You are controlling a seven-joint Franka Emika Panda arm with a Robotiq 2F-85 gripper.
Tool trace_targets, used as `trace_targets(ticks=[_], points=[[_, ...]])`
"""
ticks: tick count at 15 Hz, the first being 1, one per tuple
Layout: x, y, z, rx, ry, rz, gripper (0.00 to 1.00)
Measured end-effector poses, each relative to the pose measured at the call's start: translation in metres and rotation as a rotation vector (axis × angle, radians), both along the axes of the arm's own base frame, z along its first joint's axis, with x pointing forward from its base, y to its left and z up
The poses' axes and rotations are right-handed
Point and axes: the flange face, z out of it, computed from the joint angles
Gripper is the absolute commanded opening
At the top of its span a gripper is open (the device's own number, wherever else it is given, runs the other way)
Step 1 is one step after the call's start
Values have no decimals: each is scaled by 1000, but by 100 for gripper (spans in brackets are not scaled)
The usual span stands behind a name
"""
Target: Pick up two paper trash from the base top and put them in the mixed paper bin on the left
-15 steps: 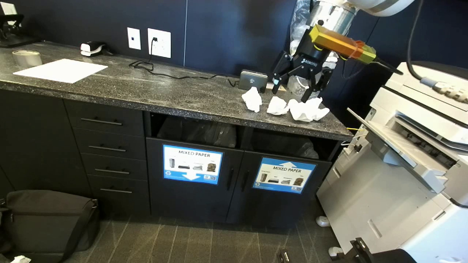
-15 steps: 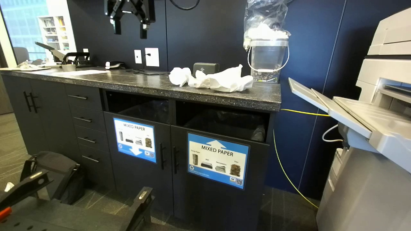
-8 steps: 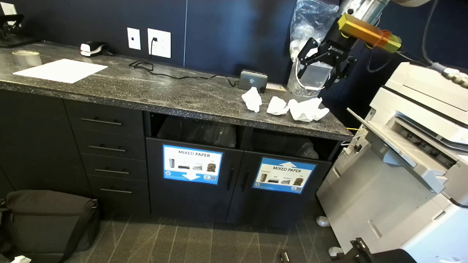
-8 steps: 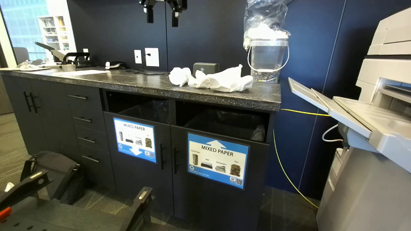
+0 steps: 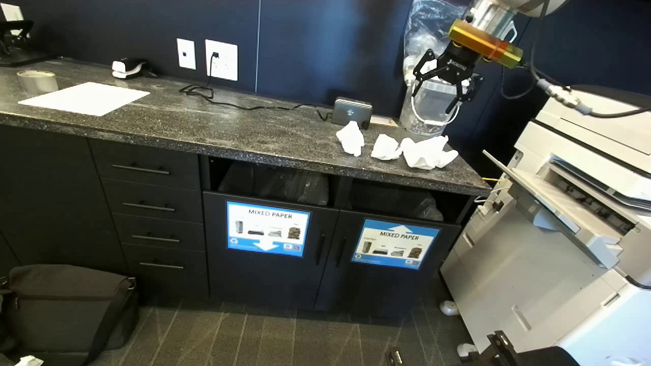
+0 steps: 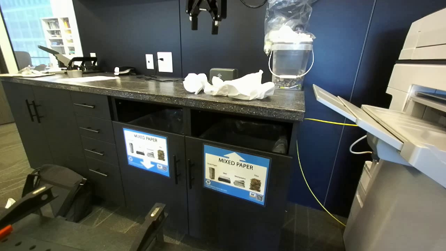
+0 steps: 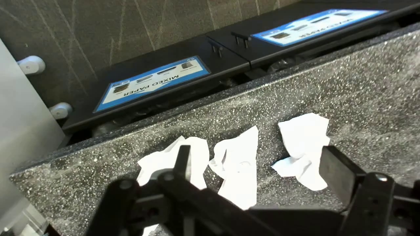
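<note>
Three crumpled white paper wads lie in a row on the speckled dark base top (image 5: 254,129): a left one (image 5: 351,138), a middle one (image 5: 386,147) and a larger right one (image 5: 427,153). In an exterior view they overlap as a white group (image 6: 244,88). My gripper (image 5: 432,101) is open and empty, raised above the base top; it also shows high in an exterior view (image 6: 205,30). In the wrist view the middle wad (image 7: 241,164) and another wad (image 7: 305,141) show between the open fingers (image 7: 256,155). The left mixed paper bin (image 5: 274,183) has an open slot under the top.
A clear bucket (image 6: 292,59) with a plastic bag stands at the back right of the top. A small dark box (image 5: 352,113) with a cable is behind the wads. A flat white sheet (image 5: 86,98) lies far left. A printer (image 5: 529,254) stands right.
My open gripper has moved right in both exterior views. In one of them it also rose, then drifted slightly back left. The paper wads have not moved.
</note>
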Motion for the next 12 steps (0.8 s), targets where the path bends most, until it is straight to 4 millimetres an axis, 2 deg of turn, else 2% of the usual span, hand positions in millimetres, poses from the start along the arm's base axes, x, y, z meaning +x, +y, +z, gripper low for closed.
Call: trace_targets(ticks=[3, 6, 10, 12], points=[[40, -17, -33, 66, 67, -134, 100], [67, -50, -66, 108, 116, -282, 100], [77, -102, -98, 148, 155, -496, 100], [79, -116, -109, 174, 169, -595, 100]])
